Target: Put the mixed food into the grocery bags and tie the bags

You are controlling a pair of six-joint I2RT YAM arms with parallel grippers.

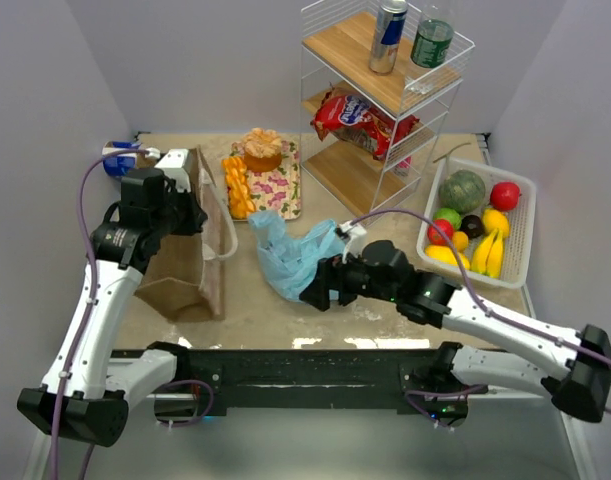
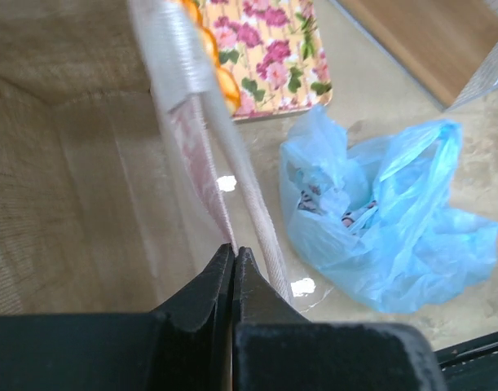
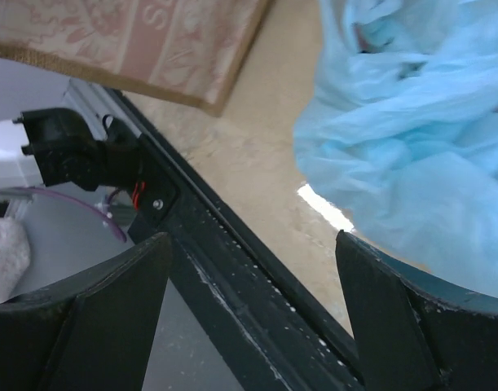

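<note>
Bright even light in my top view, white glare on the table [image 1: 240, 290], soft shadows, my wrist views blurred up close.

Robot lab cell: bare pale walls [image 1: 185, 60] are boxing in the tabletop [image 1: 285, 300], left arm [image 1: 85, 320] and right arm [image 1: 515, 322] are sitting on a black base rail [image 1: 305, 365].

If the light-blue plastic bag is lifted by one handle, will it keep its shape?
It will probably collapse: the light-blue plastic bag lies crumpled and slumped, so its film looks thin and floppy. It likely feels light, because it sags low with no firm bulge. The shiny film may slip.
</note>
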